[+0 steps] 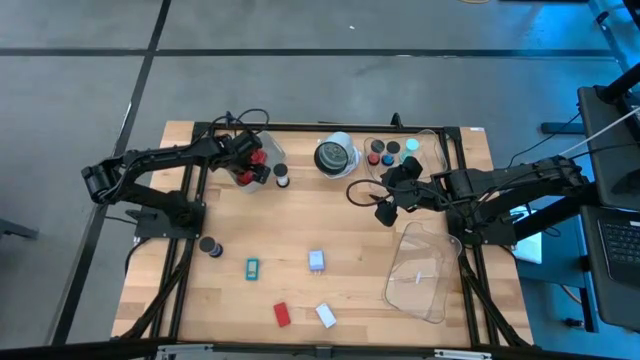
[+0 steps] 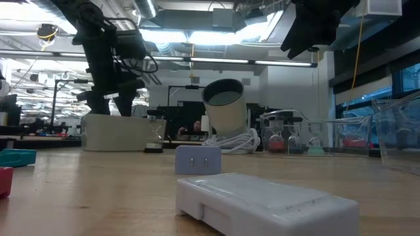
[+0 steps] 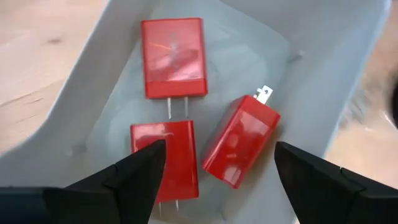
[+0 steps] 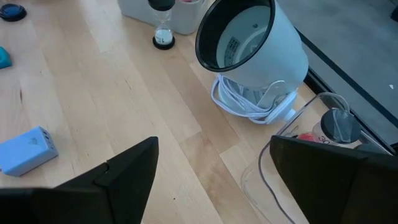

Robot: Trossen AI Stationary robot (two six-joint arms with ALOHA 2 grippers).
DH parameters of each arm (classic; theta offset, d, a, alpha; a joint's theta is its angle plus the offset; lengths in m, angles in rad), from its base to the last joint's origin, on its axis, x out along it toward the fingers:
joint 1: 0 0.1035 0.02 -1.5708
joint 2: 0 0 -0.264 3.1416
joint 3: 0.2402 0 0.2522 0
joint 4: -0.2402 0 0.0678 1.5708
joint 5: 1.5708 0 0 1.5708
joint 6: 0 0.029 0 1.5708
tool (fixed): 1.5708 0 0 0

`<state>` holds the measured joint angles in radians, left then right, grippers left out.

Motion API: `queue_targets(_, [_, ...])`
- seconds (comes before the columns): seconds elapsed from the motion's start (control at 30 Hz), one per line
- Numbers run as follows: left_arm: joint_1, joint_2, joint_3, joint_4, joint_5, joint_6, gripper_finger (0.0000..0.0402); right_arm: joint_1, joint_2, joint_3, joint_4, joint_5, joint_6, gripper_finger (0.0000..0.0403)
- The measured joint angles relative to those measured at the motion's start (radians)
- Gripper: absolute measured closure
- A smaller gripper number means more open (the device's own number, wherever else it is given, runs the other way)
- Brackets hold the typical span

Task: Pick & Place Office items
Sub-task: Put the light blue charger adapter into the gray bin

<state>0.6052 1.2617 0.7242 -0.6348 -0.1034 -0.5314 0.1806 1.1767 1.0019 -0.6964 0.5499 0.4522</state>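
Office items are partly sorted, judging by how they lie around the large white-and-black round object [image 1: 336, 157] at the far middle of the table [image 1: 230, 235]. To its left a grey-white bin [image 1: 250, 165] holds three red blocks [image 3: 173, 57], and the left gripper [image 3: 214, 162] hangs directly over them with its fingers spread wide and nothing between them. A small dark-ended sand timer stands just outside that bin, between it and the round object. To the right of the round object a clear tray [image 1: 428, 150] holds several sand timers of different colours [image 1: 384, 152]. The right gripper [image 1: 388, 196] hovers in front of and just right of the round object, its fingers spread apart and empty.

Still loose on the wood, well in front of the round object, are a dark-ended sand timer, a teal block [image 1: 253, 267], a pale-blue block [image 1: 316, 261], a red block [image 1: 282, 314] and a white block [image 1: 326, 315]. A second clear tray [image 1: 420, 272] lies front-right of it with nothing visible inside.

So roughly half looks placed; five or six pieces appear left to move.
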Motion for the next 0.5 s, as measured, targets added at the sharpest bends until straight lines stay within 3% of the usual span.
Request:
queue_targets(0.37, [-0.077,-0.057,0.155,-0.017,0.062,0.086,0.0103,0.0,0.0,0.0,0.0,-0.03,0.012,0.0092])
queue_targets(0.5, [-0.153,-0.102,0.185,0.068,0.076,0.027,0.0104,0.0,0.0,0.0,0.0,-0.045,0.012,0.0092])
